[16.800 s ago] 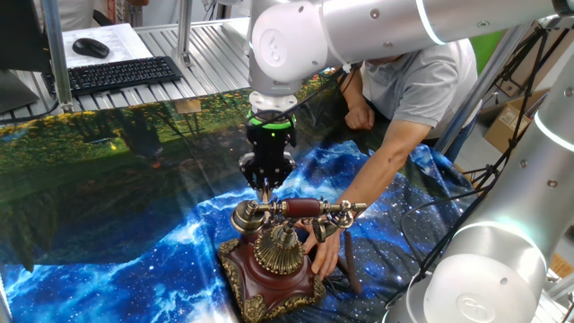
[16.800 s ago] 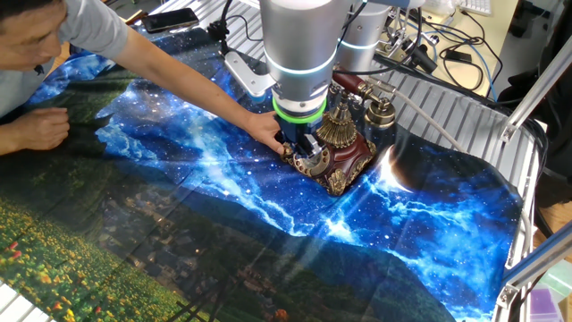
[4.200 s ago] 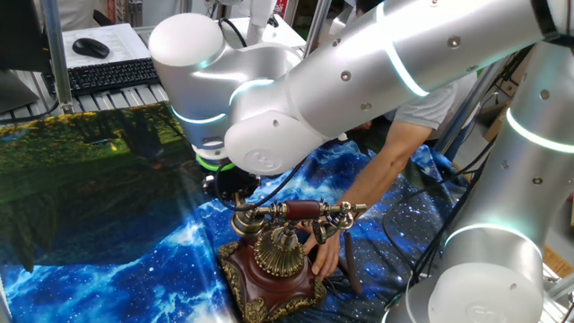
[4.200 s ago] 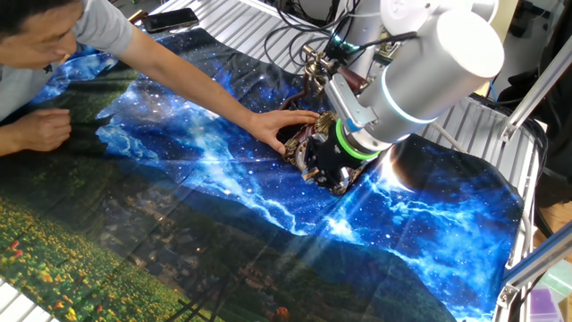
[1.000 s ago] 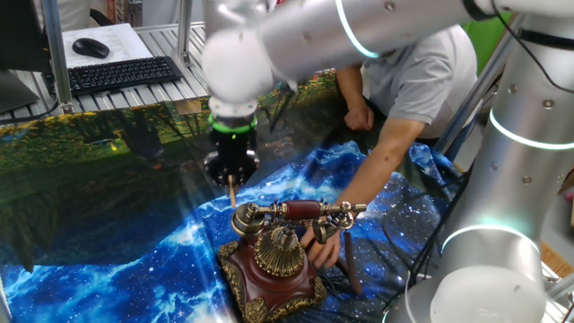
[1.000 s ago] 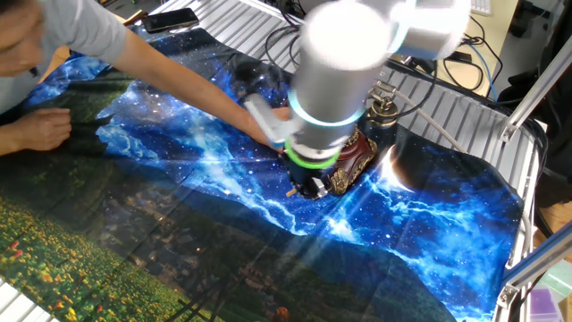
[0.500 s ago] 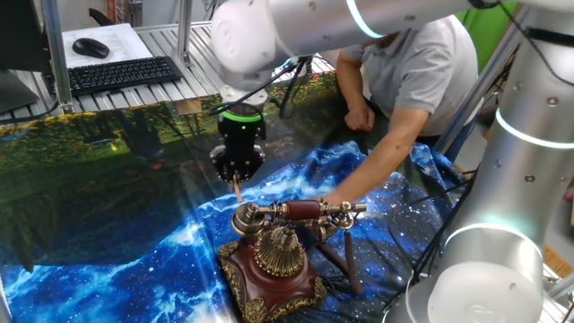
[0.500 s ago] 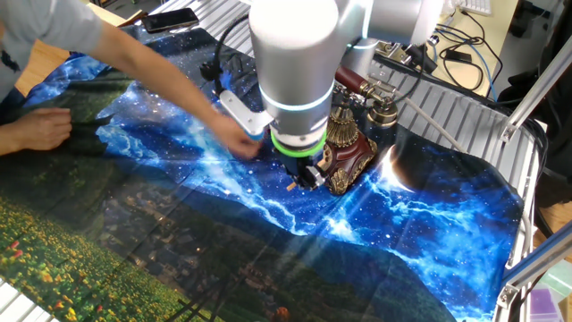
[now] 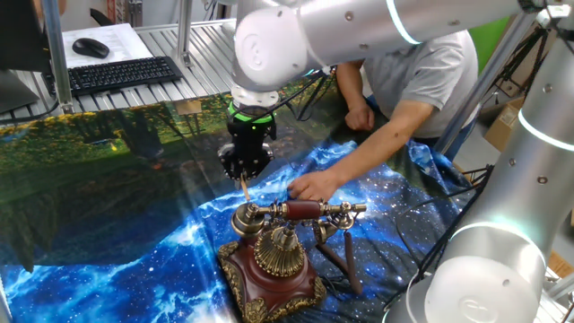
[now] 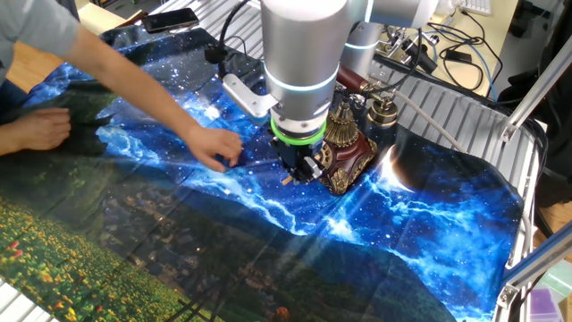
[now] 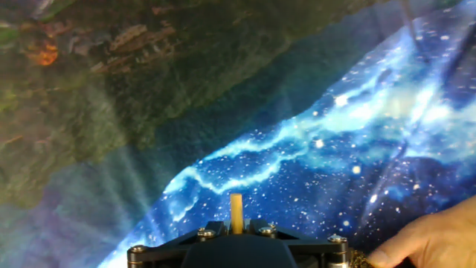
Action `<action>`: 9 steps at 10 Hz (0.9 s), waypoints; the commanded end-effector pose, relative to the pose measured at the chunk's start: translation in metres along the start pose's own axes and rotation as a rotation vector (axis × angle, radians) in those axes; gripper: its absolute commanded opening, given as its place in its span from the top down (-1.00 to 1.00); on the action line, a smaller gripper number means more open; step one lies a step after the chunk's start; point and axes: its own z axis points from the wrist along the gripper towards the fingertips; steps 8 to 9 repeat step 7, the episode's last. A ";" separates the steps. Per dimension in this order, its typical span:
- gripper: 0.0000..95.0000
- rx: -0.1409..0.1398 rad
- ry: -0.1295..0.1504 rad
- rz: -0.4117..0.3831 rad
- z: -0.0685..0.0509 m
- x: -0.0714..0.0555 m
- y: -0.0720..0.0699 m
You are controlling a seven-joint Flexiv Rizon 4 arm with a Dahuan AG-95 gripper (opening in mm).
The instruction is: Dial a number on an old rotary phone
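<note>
Rotary phone (image 9: pixel 273 256) work hinges on the thin wooden stick (image 11: pixel 236 214) that the fingers (image 11: pixel 236 231) are clenched on; in the hand view it pokes straight up from the bottom centre of the frame, its tip over bare blue cloth (image 11: pixel 357 164), not over any dial.

In one fixed view the gripper (image 9: pixel 244 172) hangs just above and left of the handset's (image 9: pixel 300 210) left brass end, stick tip close to it but apart as far as can be told. The phone sits low in the centre of that frame, its dial dome (image 9: pixel 280 249) below the handset and its dark red base (image 9: pixel 269 285) on the cloth. In the other fixed view the gripper (image 10: pixel 299 170) is at frame centre, immediately left of the phone (image 10: pixel 349 148).

My guess at the risks: the stick is slender and could snap or slip if it meets the handset or brass trim instead of a finger hole. The phone looks light and may skid or tip under a sideways push. A person's hand (image 9: pixel 309 187) rests on the cloth just beside the handset, right of the gripper, and could be struck.

Open bench (image 9: pixel 108 170) lies toward the left of that frame; cables (image 10: pixel 429 63) and metal rails crowd the upper right of the other view.
</note>
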 end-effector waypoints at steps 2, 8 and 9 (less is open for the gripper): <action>1.00 -0.002 0.030 0.013 0.000 -0.003 -0.001; 1.00 0.009 0.049 0.021 0.001 -0.004 -0.001; 1.00 0.009 0.049 0.021 0.001 -0.004 -0.001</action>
